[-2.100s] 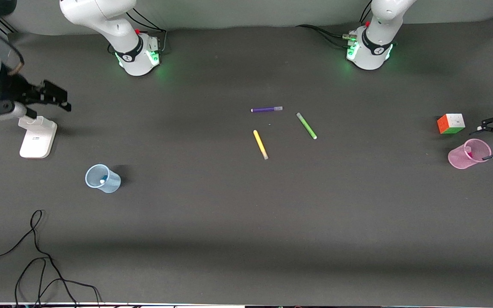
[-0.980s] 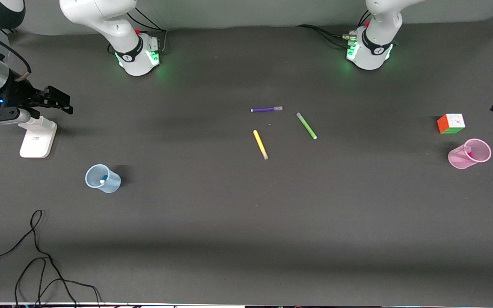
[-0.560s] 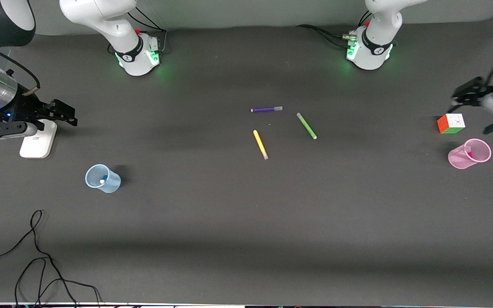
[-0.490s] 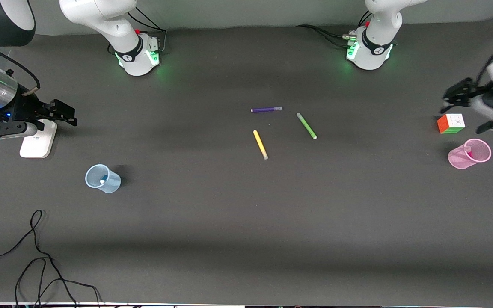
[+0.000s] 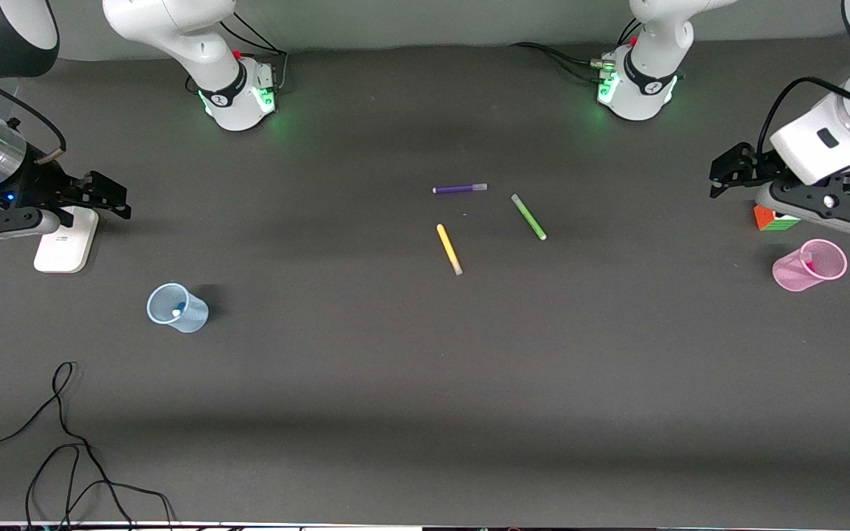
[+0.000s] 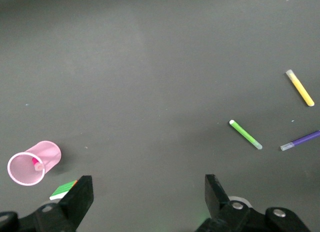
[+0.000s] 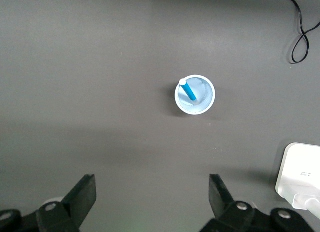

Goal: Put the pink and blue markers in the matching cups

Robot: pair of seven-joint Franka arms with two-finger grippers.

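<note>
The left pincer (image 5: 722, 175) is being held wide apart and empty over the surface (image 5: 425, 383) just beside the multicoloured puzzle cube (image 5: 767, 219), having been lifted away from the translucent pink plastic cup (image 5: 809, 265) at which it was hanging two seconds ago and swung back inward from that end of the surface. The right pincer (image 5: 109, 198) is likewise being held spread and empty over the white rectangular stand (image 5: 65, 240) at the right arm's end, having shifted only slightly in that time. Since the withdrawal, the slim magenta marker (image 6: 36, 164) is being seen resting inside the pink cup, and the slim bright blue marker (image 7: 189, 90) is being seen standing tilted inside the translucent pale blue plastic cup (image 7: 195, 94), which is standing nearer to the front camera than the white stand. From this it is being judged that both placements are done and that the arms are being drawn back to wait. Two cups are being counted, one pink and one blue, each holding one marker. Three further markers are being counted lying loose at mid-surface: one purple marker (image 5: 459, 189), one green marker (image 5: 528, 217) and one yellow marker (image 5: 448, 249), well apart from both cups. One cube, one stand and one loose black cable (image 5: 63, 442) are also being counted.
</note>
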